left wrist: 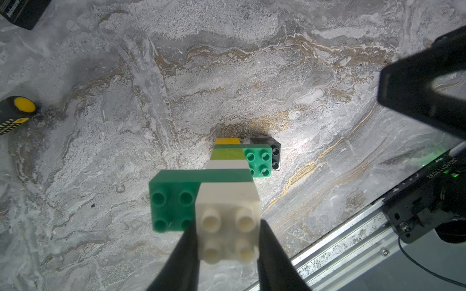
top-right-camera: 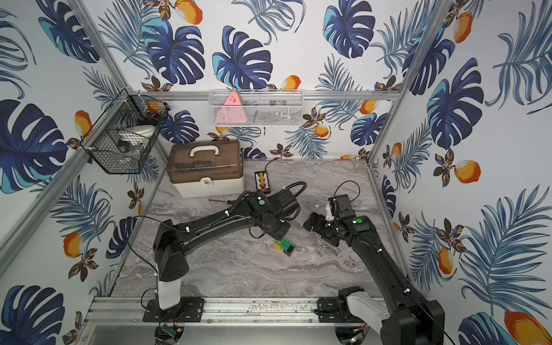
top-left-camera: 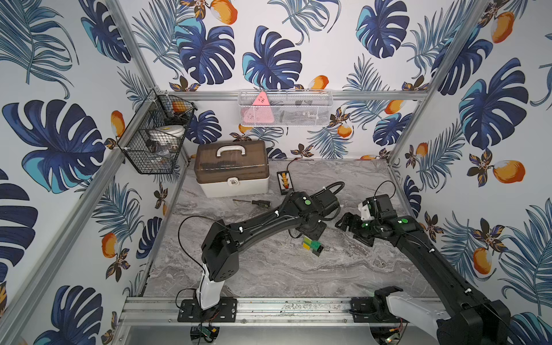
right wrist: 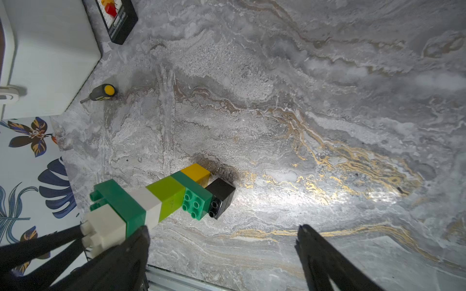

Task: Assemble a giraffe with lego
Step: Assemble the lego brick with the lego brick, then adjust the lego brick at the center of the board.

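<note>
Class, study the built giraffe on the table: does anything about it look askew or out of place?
Yes. On the giraffe, the black leg juts past the end of the dark green body, studs exposed, while the yellow leg looks tucked beneath it.

Your left gripper [left wrist: 227, 226] points down at the table, its jaws clamped tight on the white studded plastic brick [left wrist: 228, 201] between them. Your right gripper [right wrist: 224, 229] hangs near it, jaws spread wide and empty.
</note>
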`<state>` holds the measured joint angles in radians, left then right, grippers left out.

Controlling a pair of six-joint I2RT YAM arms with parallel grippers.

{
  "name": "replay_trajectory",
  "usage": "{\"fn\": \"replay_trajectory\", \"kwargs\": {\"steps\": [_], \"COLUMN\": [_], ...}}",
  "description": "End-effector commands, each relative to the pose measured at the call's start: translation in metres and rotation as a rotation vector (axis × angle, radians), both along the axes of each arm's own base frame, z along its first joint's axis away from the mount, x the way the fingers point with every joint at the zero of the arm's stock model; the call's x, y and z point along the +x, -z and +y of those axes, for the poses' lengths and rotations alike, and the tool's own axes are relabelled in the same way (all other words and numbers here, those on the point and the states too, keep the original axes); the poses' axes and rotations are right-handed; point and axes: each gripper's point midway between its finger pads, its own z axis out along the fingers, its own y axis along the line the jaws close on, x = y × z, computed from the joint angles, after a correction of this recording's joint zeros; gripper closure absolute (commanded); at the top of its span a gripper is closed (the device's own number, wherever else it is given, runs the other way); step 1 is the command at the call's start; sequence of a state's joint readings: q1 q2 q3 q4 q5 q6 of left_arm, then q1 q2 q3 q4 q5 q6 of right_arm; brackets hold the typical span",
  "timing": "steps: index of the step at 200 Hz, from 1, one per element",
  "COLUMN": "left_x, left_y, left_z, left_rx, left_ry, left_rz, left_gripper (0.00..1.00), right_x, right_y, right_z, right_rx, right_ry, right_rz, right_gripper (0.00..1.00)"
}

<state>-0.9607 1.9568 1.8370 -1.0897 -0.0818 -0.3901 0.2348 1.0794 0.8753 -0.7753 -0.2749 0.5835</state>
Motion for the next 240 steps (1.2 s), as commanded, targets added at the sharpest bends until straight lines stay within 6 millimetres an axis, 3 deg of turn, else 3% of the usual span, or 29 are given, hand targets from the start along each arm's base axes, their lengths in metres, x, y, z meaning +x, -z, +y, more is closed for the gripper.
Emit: {"fn": "replay_trajectory", "kwargs": {"steps": [1,93,174,210,230,240], "left_x": [-0.015,-0.008,-0.002,-0.001,-0.005,-0.009], "left_y": [0.013,-0.005,-0.022,-0.036,-0.044,-0.041], "left_z": [0.015,0.007,-0.003,0.006,0.02,0.026], "left_rx": [0.076,0.021,-0.035,-0.035,-0.101,-0.166], "left_ry": [0.016,0.009,0.022,0.009,-0.017,-0.031], "left_rz": [0.078,0.031,-0.005,-0.048,-0.12,-0.16], "left_gripper": [0.62,0.49,0.47,0.45,0.38,0.27], "right_x": [0.005,0.006,0.006,0.007,0.007,0.007], "right_y": [-0.006,-0.007,-0.006,-0.007,-0.009,-0.012], "right_z": [0.004,0.004,0.004,0.004,0.004,0.004], "right_rx": [0.022,0.02,0.015,0.015,0.008,0.003], "right_ry": [-0.015,-0.018,-0.013,-0.018,-0.028,-0.038], "right_rz": [-0.033,-0.036,-0.039,-0.036,-0.034,-0.039], "right_gripper": [0.07,0.07,0.07,0.07,0.07,0.07]}}
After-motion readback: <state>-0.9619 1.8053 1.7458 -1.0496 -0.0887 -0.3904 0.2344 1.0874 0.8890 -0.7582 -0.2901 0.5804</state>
